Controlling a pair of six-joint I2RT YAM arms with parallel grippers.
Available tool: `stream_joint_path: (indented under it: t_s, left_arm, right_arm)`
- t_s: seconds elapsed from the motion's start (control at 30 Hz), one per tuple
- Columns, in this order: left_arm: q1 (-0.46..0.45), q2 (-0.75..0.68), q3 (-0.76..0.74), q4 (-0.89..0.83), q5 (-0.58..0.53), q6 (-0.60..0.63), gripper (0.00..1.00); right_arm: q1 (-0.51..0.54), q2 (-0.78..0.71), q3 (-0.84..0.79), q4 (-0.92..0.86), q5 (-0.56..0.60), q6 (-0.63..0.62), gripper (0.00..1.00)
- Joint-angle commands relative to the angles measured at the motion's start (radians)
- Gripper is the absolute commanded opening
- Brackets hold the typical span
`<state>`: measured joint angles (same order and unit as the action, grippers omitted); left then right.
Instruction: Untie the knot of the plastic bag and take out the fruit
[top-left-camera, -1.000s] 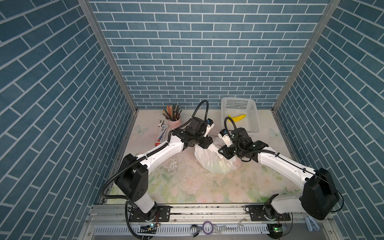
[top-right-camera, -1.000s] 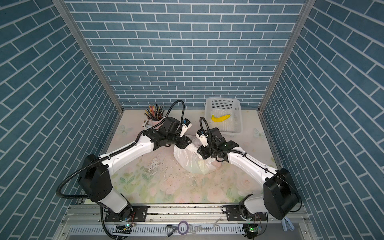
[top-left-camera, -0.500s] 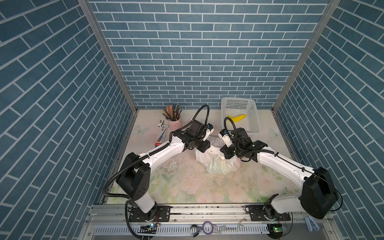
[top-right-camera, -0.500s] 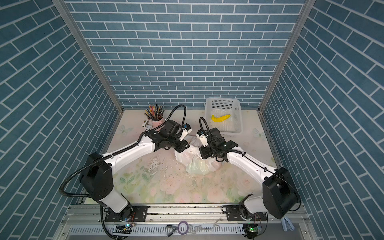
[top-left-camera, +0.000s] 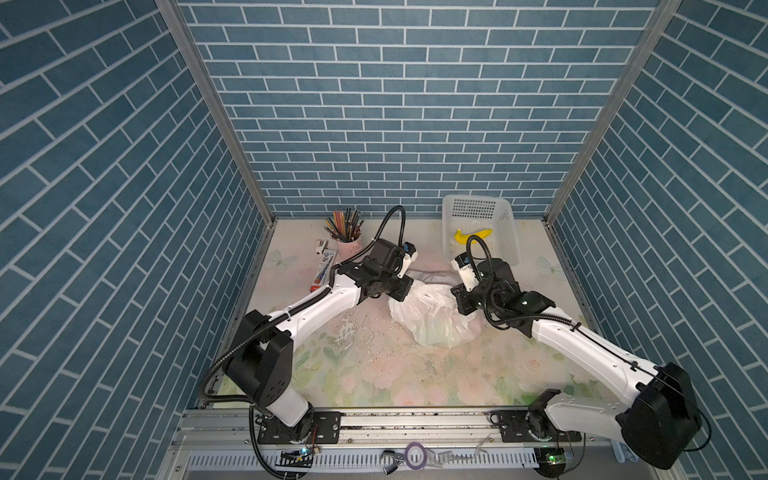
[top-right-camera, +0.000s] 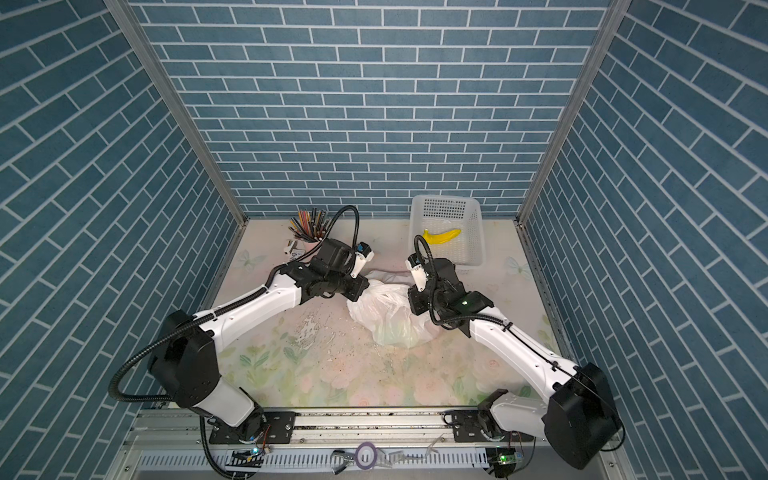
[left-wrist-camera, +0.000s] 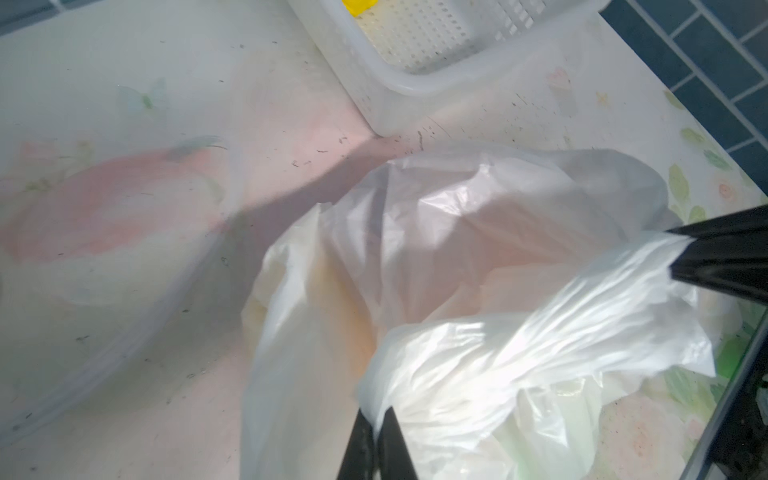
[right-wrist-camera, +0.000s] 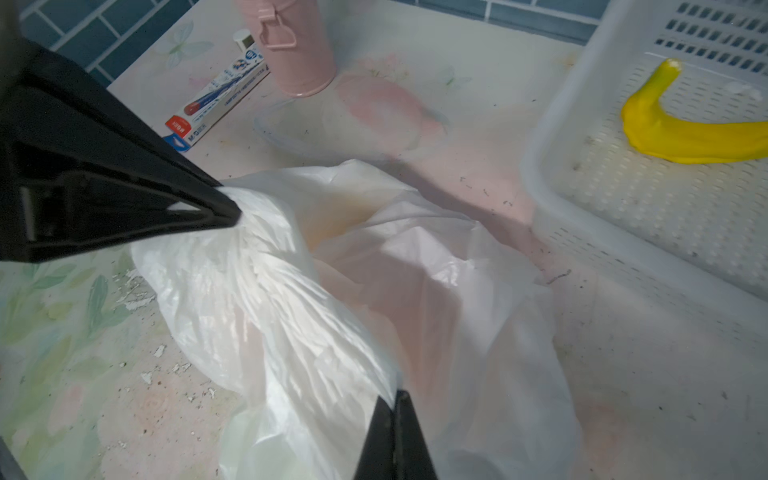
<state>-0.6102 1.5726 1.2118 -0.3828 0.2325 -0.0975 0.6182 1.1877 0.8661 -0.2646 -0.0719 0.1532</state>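
Bag (top-left-camera: 432, 318) lies mid-table (top-left-camera: 374, 374), just in front of the basket (top-left-camera: 478, 210). Left gripper (left-wrist-camera: 376, 415) and right gripper (right-wrist-camera: 395, 399) each pinch the bag's bunched top. The knot cannot be made out. Fruit (left-wrist-camera: 353, 316) shows only as blurred orange and green tints through the plastic.

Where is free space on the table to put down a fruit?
Free: the front of the table between the plastic bag and the front rail; also inside the basket beside the banana. Crowded: the middle, where left gripper and right gripper both pinch the bag, and the corner with the pencil cup.
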Motion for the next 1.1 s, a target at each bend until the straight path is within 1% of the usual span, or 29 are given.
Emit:
stream_joint_path:
  t_s: [0.0,0.07,0.23,0.33,0.4,0.43,0.53,0.67,0.8,0.87,0.9,0.93,1.0,1.07]
  left_arm:
    - [0.051,-0.072,-0.021,0.079,-0.042,-0.073,0.05]
    - [0.074,-0.098,-0.037,0.124,-0.037,-0.103,0.05]
    - [0.099,-0.113,-0.030,0.241,-0.021,-0.166,0.05]
    - [0.101,-0.069,0.023,0.273,0.000,-0.188,0.06]
    - [0.103,-0.020,0.086,0.267,0.024,-0.200,0.06]
    - [0.104,0.005,0.120,0.268,0.035,-0.208,0.06]
    - [0.104,0.067,0.203,0.291,0.082,-0.233,0.06]
    - [0.103,0.127,0.285,0.309,0.138,-0.260,0.07]
    - [0.097,0.140,0.302,0.334,0.181,-0.280,0.10]
    - [0.092,0.133,0.292,0.337,0.176,-0.277,0.14]
    - [0.090,0.125,0.282,0.339,0.173,-0.276,0.18]
    - [0.088,0.118,0.272,0.342,0.171,-0.274,0.21]
    - [0.081,0.098,0.250,0.347,0.161,-0.272,0.27]
    - [0.074,0.074,0.227,0.346,0.145,-0.270,0.30]
  right_arm:
    - [-0.028,-0.077,-0.038,0.058,0.053,0.054,0.00]
    - [-0.045,-0.125,-0.072,0.103,0.026,0.078,0.00]
    - [-0.056,-0.256,-0.145,0.271,-0.136,0.115,0.00]
    - [-0.046,-0.313,-0.175,0.375,-0.281,0.118,0.00]
    - [-0.014,-0.331,-0.192,0.421,-0.341,0.095,0.00]
    - [0.016,-0.332,-0.194,0.421,-0.352,0.067,0.00]
    - [0.094,-0.299,-0.183,0.375,-0.377,-0.016,0.00]
    - [0.171,-0.204,-0.173,0.295,-0.417,-0.083,0.00]
    - [0.206,-0.115,-0.175,0.255,-0.463,-0.102,0.00]
    - [0.211,-0.094,-0.161,0.230,-0.448,-0.104,0.00]
    - [0.212,-0.091,-0.152,0.221,-0.432,-0.103,0.00]
    - [0.211,-0.096,-0.146,0.217,-0.416,-0.104,0.03]
    - [0.211,-0.115,-0.141,0.223,-0.365,-0.103,0.12]
    - [0.212,-0.142,-0.136,0.234,-0.300,-0.089,0.20]
